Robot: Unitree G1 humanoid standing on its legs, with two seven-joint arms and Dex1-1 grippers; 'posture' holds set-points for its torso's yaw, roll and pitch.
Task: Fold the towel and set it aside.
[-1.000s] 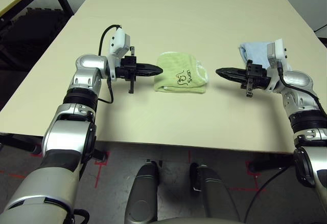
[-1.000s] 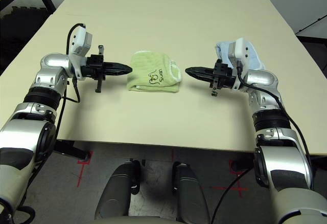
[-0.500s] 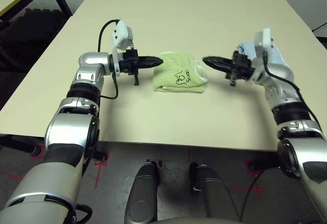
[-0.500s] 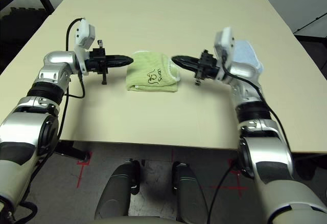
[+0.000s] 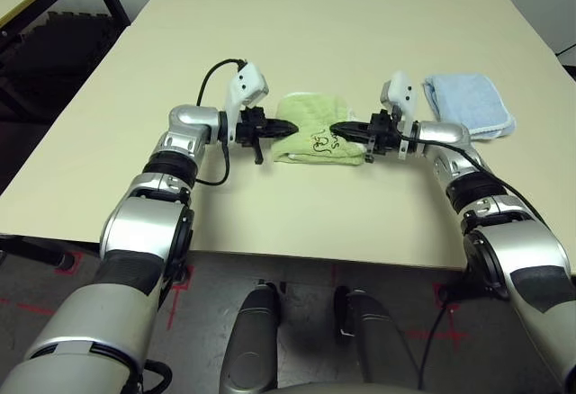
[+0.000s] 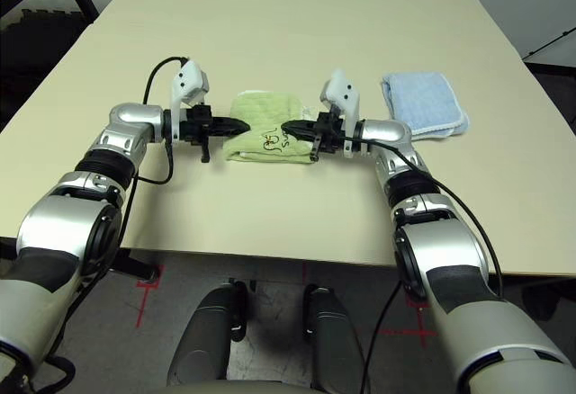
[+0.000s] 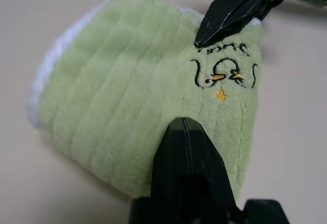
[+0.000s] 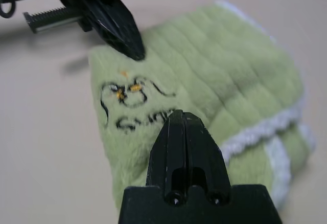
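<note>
The towel (image 5: 310, 111) lies folded into a small light green bundle at the middle of the table, its dark embroidered motif (image 7: 225, 75) facing up and white edging (image 8: 260, 132) along one side. My left gripper (image 5: 290, 128) is shut, and its tip rests on the towel's left edge. From the other side, my right gripper (image 5: 335, 129) is shut too, with its tip lying on the towel beside the motif. The two tips point at each other, a short gap apart. In the left wrist view my left gripper (image 7: 185, 124) lies over the green terry, facing my right gripper (image 7: 219, 27).
A light blue folded cloth (image 5: 468, 103) lies on the beige table (image 5: 297, 205) to the right of the towel, behind my right forearm. A black frame (image 5: 54, 3) stands off the table's far left. The table's front edge runs close below both arms.
Both grippers have moved down and a little inward until their shut tips rest on the towel. My right arm has moved off the blue cloth, which now shows whole.
</note>
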